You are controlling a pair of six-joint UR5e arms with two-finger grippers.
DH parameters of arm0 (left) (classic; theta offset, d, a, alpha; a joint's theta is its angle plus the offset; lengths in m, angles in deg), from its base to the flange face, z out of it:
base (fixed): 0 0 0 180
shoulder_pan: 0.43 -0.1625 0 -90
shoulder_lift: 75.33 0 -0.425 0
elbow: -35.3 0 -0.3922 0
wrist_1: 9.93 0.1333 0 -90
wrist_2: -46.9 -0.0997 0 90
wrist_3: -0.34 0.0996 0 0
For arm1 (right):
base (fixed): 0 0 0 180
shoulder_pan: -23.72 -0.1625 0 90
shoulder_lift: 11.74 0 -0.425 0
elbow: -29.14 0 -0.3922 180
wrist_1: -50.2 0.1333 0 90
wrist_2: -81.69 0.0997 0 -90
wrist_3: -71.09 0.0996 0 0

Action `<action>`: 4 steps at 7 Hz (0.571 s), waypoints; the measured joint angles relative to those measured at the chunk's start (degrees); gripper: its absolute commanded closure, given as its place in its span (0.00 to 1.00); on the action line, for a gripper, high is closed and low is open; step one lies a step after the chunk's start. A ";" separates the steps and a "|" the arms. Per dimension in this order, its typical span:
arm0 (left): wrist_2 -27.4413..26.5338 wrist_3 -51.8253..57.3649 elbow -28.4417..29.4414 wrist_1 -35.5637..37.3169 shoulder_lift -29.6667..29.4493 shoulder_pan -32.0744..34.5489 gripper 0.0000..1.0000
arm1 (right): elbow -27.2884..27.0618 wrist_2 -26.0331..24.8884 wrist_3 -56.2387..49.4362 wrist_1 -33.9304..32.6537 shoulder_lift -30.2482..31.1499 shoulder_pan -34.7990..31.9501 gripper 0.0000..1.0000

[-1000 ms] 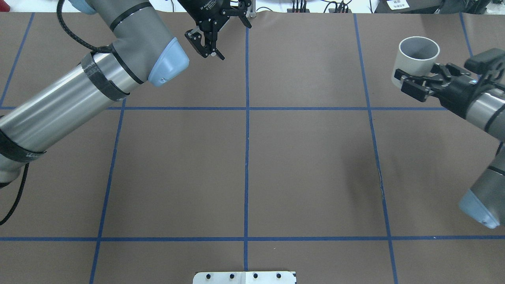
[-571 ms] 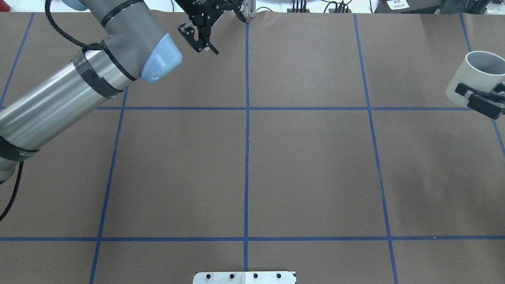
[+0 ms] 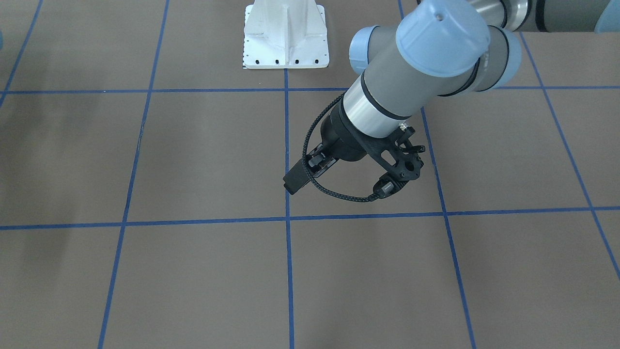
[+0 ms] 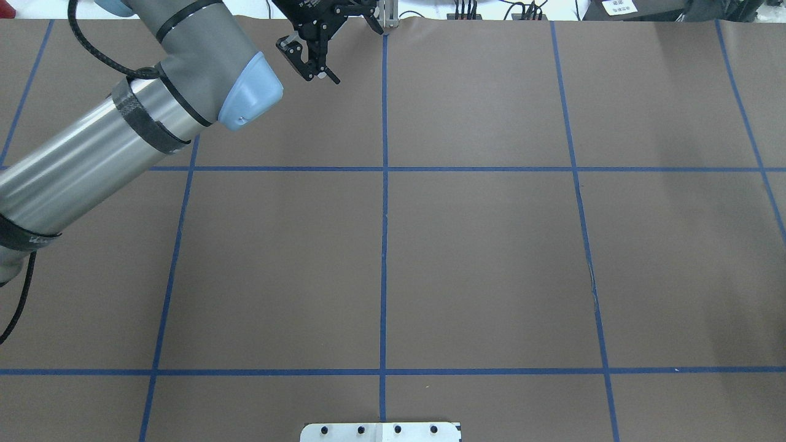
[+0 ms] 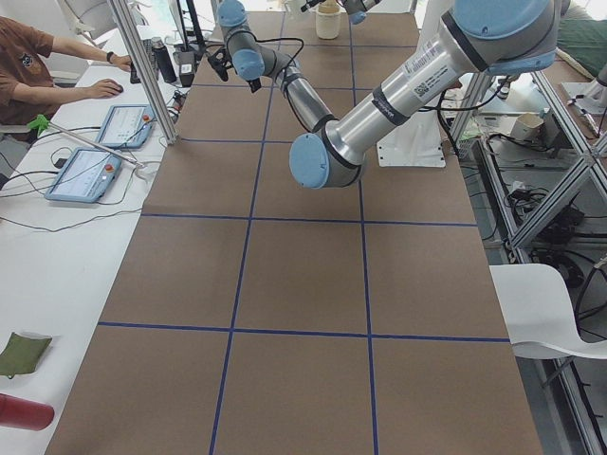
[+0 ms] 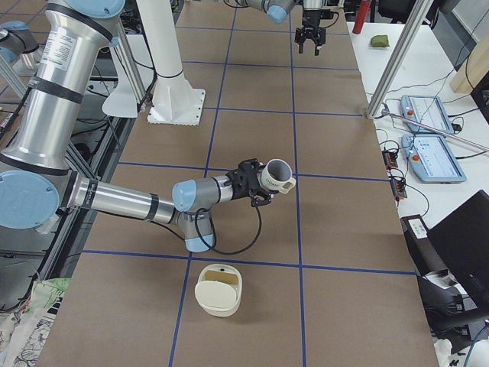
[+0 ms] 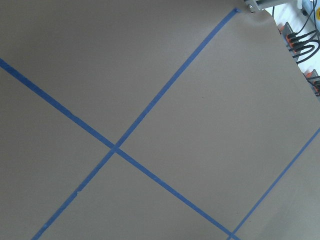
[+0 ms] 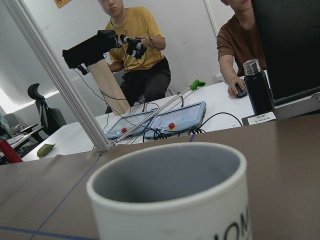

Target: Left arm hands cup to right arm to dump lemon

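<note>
Exterior right view is the only one that really catches the right gripper (image 6: 257, 182). From there I can't tell how its jaws stand. It's hard up against the side of the cup (image 6: 275, 177), and the cup hangs in the air off it, so it's being carried somehow. The cup is mouth up and tipped a little. It sits over the table (image 6: 252, 92), out from the white base (image 6: 177, 107) toward the right arm's end and the operators' side.

In the right wrist view the cup (image 8: 175, 195) fills the bottom of the shot. You get the grey inside wall but not the bottom, and I don't spot the lemon in any view.

The left gripper (image 4: 312, 61) has its jaws apart with nothing between them. It hangs straight across the table from the base (image 4: 381, 431), by the far edge, well apart from the cup.

My read: the handover is done and the dump is the step in hand. I'd guess the lemon is sitting low in the cup.

The next move needs the right wrist to roll the cup well past level, mouth down, with a hold firm enough that the cup doesn't slip. There's a cream tub (image 6: 218, 289) on the table, farther from the base than the cup and toward the same end. That's probably the target, so the cup would need to get over it first.
</note>
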 measured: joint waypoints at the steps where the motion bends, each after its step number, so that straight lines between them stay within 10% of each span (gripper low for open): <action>1: -0.07 -0.02 -0.24 0.02 0.00 -0.02 0.00 | 2.33 2.62 2.00 4.17 1.60 -1.96 0.72; 4: -0.10 0.00 -0.44 0.03 0.00 0.08 0.00 | 7.57 7.51 5.20 11.88 5.07 -7.05 0.72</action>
